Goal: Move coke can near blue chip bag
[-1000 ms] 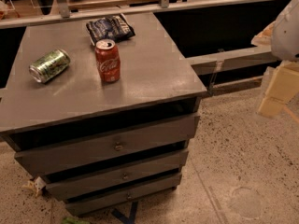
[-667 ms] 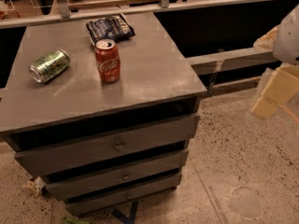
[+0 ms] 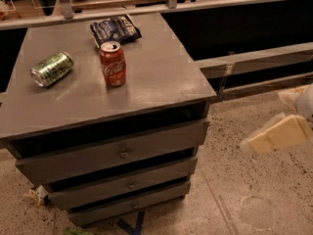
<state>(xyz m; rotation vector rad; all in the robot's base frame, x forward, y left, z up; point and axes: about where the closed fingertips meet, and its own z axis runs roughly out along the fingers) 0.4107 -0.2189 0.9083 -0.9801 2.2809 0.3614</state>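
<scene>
The coke can [image 3: 113, 63], red with white script and a silver top, stands upright on the grey cabinet top [image 3: 156, 77]. The blue chip bag [image 3: 115, 29] lies flat just behind the can, near the back edge, with a small gap between them. My gripper [image 3: 279, 136] is a blurred cream shape at the right edge of the view. It hangs over the floor, higher than the cabinet top, far to the right of the can, and holds nothing.
A green patterned can [image 3: 52, 69] lies on its side at the left of the cabinet top. The cabinet has three drawers [image 3: 122, 153] below. A rail and dark shelving [image 3: 254, 58] run behind. Speckled floor [image 3: 254, 199] lies to the right.
My gripper has dropped lower and a little to the left at the right side of the view. The cans and the bag have not moved.
</scene>
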